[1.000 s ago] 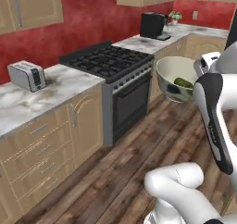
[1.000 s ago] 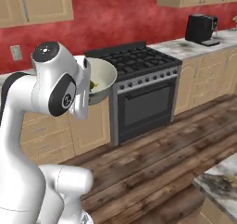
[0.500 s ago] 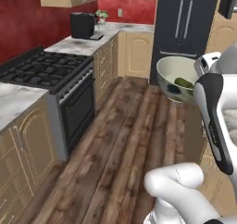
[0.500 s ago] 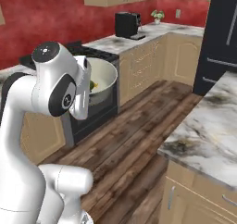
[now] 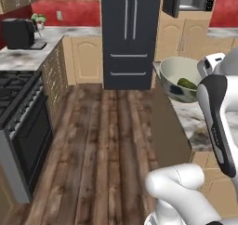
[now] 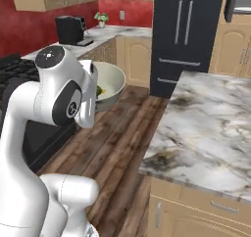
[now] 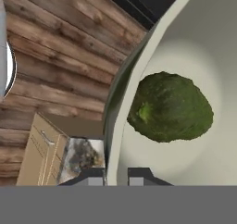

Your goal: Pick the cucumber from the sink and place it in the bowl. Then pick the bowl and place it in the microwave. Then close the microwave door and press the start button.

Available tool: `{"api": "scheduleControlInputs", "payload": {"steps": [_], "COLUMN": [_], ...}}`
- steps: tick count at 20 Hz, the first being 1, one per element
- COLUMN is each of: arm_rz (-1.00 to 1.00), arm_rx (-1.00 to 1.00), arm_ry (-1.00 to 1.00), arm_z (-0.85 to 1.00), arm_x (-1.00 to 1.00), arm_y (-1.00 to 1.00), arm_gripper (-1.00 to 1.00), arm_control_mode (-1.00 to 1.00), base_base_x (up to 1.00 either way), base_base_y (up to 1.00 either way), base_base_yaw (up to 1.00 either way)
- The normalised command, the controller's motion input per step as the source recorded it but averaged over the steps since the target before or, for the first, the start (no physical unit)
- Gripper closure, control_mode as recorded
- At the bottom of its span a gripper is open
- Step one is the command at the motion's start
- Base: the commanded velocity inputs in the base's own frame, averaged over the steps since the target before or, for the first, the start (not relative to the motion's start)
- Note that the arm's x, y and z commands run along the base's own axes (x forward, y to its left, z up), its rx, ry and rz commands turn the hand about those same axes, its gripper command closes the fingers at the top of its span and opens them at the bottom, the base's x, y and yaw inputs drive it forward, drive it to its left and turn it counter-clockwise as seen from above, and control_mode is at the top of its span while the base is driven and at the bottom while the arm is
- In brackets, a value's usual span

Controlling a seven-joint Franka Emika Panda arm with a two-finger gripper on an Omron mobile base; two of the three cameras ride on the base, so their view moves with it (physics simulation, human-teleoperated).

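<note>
A coffee machine (image 5: 18, 33) sits idle on the far table (image 5: 28, 56) at left, beside the black stove (image 5: 18, 112), as the robot crosses a wood-plank floor (image 5: 107, 145) with its load. At centre stands the tall black fridge (image 5: 128, 36), which is no part of the job. To the right of it, carried in mid-air clear of every surface, is the bowl (image 5: 179, 77), with the cucumber (image 5: 187, 83) lying inside against the pale inner wall. The bowl hangs roughly level, which looks deliberate: kept flat, the loose cucumber stays put while the base drives.

In the hand view the claw (image 7: 115, 176) is pinched down on the bowl's rim, one fingertip (image 7: 90, 176) outside the wall and the other inside, jaws nearly closed with only the thin wall between them. A grip at the edge rather than underneath leaves the bowl's base free to be set down on a flat floor inside an oven.

High at upper right sits the microwave (image 5: 188, 0), mounted among the tan cabinets (image 5: 186, 36) above a marble table (image 6: 211, 123), its door apparently swung open. The first stage of the task appears done and the second is under way; the bowl is already held at about the height of the opening, and a one-sided rim hold may let it tip on the way.
</note>
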Motion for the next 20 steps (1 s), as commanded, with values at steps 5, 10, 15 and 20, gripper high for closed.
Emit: {"api": "scheduleControlInputs", "payload": {"steps": [5, 10, 15, 20], "arm_rz": [0.00, 0.00, 0.00, 0.00], "arm_rx": [0.00, 0.00, 0.00, 0.00], "arm_ry": [0.00, 0.00, 0.00, 0.00], "arm_z": [0.00, 0.00, 0.00, 0.00], "arm_x": [0.00, 0.00, 0.00, 0.00], "arm_y": [0.00, 0.00, 0.00, 0.00], "arm_gripper": [1.00, 1.00, 1.00, 1.00], "arm_control_mode": [1.00, 1.00, 1.00, 1.00], "base_base_x": [0.65, 0.78, 1.00, 1.00], "base_base_y": [0.92, 0.80, 0.26, 0.22], "base_base_yaw": [-0.34, -0.29, -0.19, -0.19]}}
